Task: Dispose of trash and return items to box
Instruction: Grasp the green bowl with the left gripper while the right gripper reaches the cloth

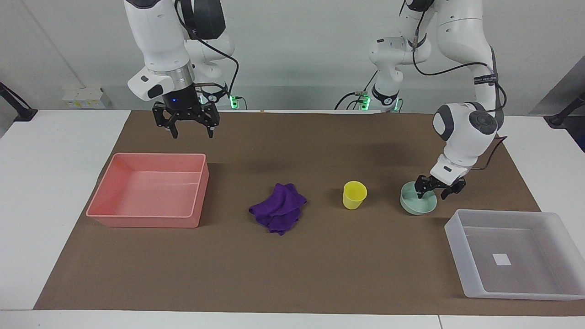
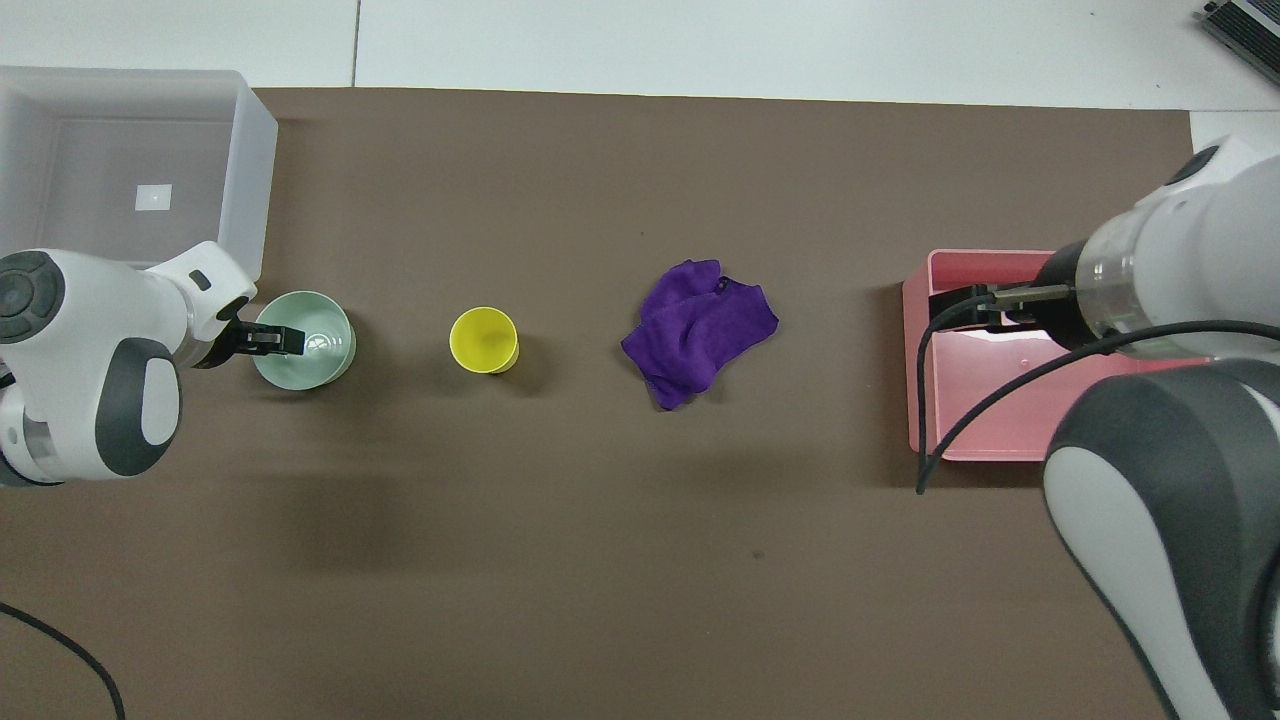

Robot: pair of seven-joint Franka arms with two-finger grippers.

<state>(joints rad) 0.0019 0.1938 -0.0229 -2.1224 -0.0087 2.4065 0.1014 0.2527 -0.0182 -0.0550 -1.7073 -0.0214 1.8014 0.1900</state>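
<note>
The mint-green bowl [image 1: 417, 204] sits on the brown mat, and also shows in the overhead view [image 2: 318, 355]. My left gripper [image 1: 433, 190] is down at the bowl, open, with one finger inside the bowl and the other outside its rim; it also shows from above [image 2: 272, 340]. The yellow cup [image 1: 354, 194] [image 2: 484, 340] stands upright beside the bowl. The purple cloth [image 1: 279, 214] [image 2: 700, 330] lies crumpled mid-table. The translucent box [image 1: 457, 242] [image 2: 245, 180] is empty. My right gripper [image 1: 191, 131] is open and empty in the air.
An empty pink bin [image 1: 151, 218] [image 2: 925, 400] stands toward the right arm's end; from above the right arm covers much of it. A brown mat [image 1: 320, 274] covers the table.
</note>
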